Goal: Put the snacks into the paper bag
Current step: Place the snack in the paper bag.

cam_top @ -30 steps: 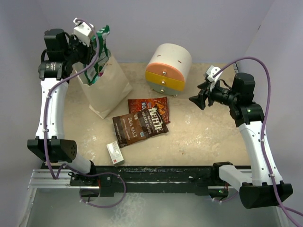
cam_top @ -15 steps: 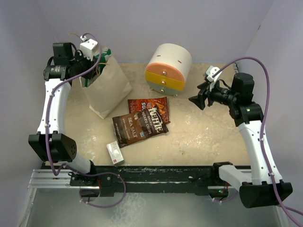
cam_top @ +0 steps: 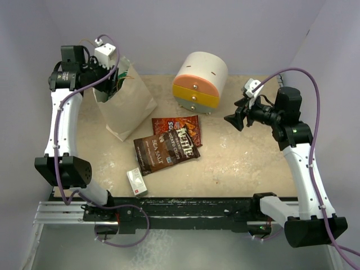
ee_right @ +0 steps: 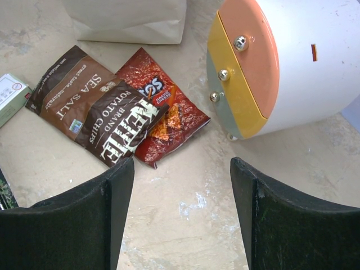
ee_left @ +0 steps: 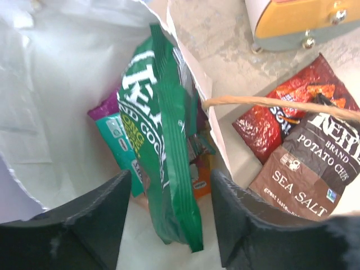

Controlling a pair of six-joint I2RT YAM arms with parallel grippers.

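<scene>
Left gripper (ee_left: 169, 188) hung with fingers spread wide over the paper bag (cam_top: 132, 107) at the upper left of the top view. Inside, the green bag (ee_left: 163, 129) stood loose among candy packs (ee_left: 115, 135). Right gripper (cam_top: 232, 119) gaped wide at mid-right; two chip bags (cam_top: 169, 147) lay at centre.

The left arm (cam_top: 61, 126) and right arm (cam_top: 304, 169) share one build: smooth white link shells between chunky black joint housings. A purple cable (cam_top: 319, 107) loops loosely along each arm and is held against the white shells lower down. A white camera block (cam_top: 106, 54) sits at each wrist. The jaws are broad, matte black and faintly grainy. Black bases meet a silver rail (cam_top: 56, 216).
</scene>
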